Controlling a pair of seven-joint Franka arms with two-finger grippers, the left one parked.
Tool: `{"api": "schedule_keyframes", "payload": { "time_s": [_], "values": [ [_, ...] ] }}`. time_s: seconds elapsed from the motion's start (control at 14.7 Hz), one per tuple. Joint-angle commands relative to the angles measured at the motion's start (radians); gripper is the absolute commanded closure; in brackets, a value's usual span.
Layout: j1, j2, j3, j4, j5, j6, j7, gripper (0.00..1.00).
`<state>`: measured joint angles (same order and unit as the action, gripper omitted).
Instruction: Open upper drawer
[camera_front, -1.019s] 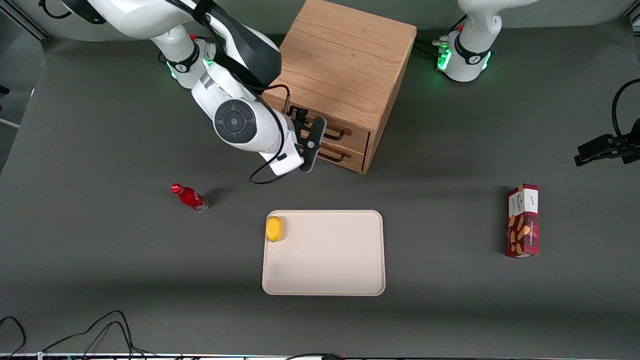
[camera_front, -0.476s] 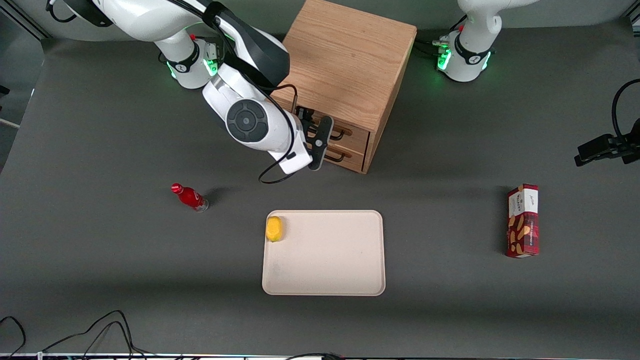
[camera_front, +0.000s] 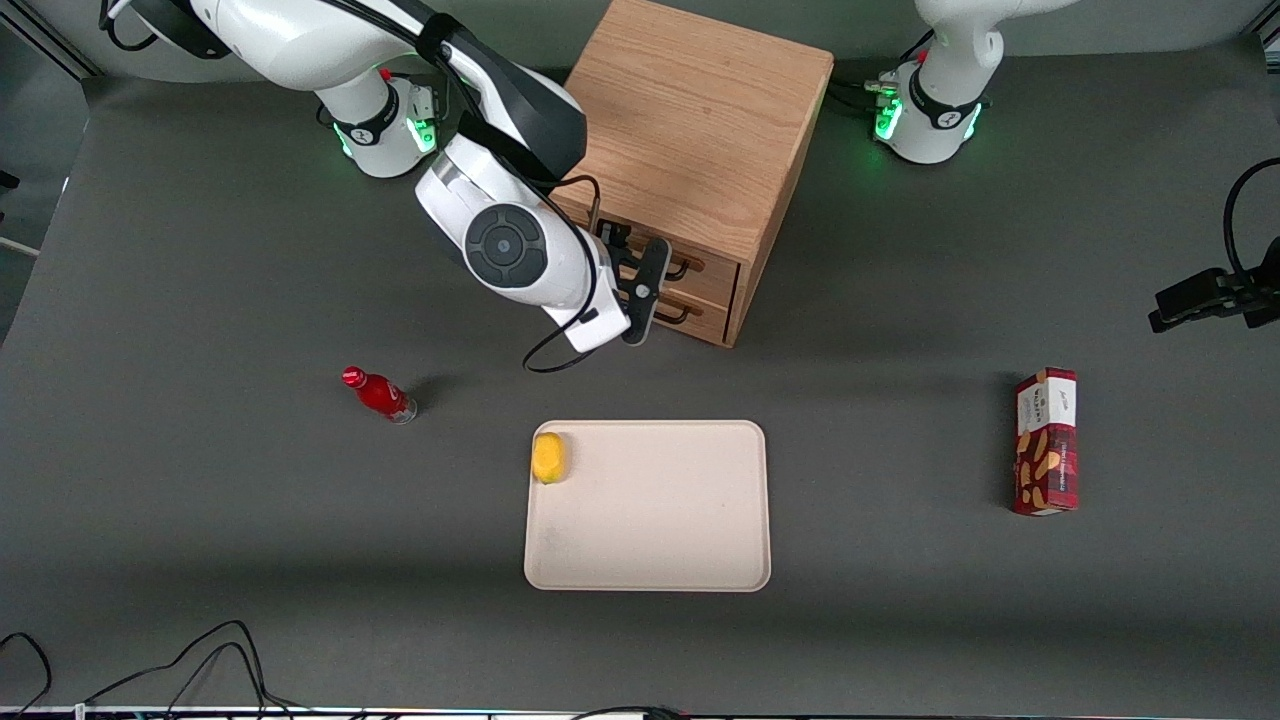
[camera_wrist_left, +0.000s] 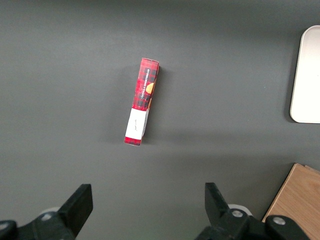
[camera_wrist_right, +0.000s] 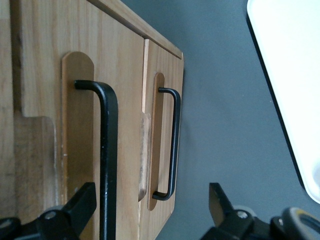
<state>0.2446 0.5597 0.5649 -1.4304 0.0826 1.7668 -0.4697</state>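
The wooden cabinet (camera_front: 690, 130) stands at the back of the table, with two drawers facing the front camera. The upper drawer (camera_front: 712, 264) has a black bar handle (camera_front: 680, 268); the bottom drawer (camera_front: 705, 318) is beneath it. Both look shut. My gripper (camera_front: 640, 290) is open and empty, right in front of the drawer fronts at handle height. In the right wrist view the upper drawer (camera_wrist_right: 45, 75) and its handle (camera_wrist_right: 108, 165) are close; the handle runs between my fingertips (camera_wrist_right: 82, 202), touching neither. The bottom drawer's handle (camera_wrist_right: 173, 145) also shows.
A cream tray (camera_front: 650, 520) with a yellow fruit (camera_front: 548, 457) in one corner lies nearer the front camera than the cabinet. A red bottle (camera_front: 380, 395) lies toward the working arm's end. A red snack box (camera_front: 1046, 440) lies toward the parked arm's end.
My gripper has moved sideways toward the parked arm's end and closer to the drawer fronts. The drawers have not moved.
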Motion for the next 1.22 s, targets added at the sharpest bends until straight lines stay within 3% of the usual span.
{"api": "schedule_keyframes", "payload": {
  "time_s": [0.0,1.16],
  "values": [
    [0.010,0.003,-0.003,-0.013,-0.020,0.029,-0.018,0.00],
    [-0.001,0.037,-0.016,-0.019,-0.044,0.057,-0.033,0.00]
  ]
}}
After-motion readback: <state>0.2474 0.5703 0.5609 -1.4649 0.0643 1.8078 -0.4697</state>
